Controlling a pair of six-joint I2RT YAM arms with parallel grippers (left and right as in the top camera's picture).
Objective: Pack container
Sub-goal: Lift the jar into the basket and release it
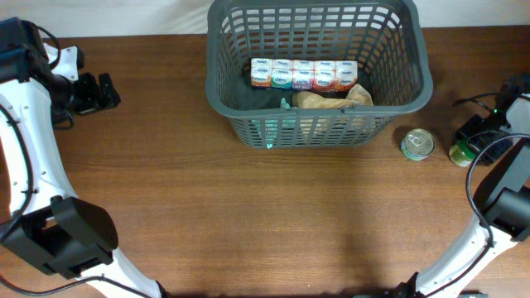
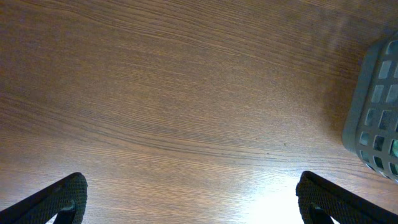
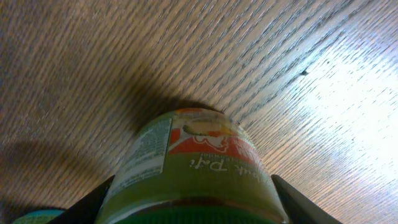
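The container is a dark grey slotted basket at the back middle of the table; one corner of it shows in the left wrist view. It holds a row of small cartons and a brown bag. My right gripper is at the far right, its fingers closed on either side of a green-labelled jar that stands on the table. My left gripper is open and empty over bare wood, left of the container.
A tin can with a silver lid stands on the table just right of the container's front corner, next to the jar; its rim shows in the right wrist view. Cables run along my right arm at the right edge.
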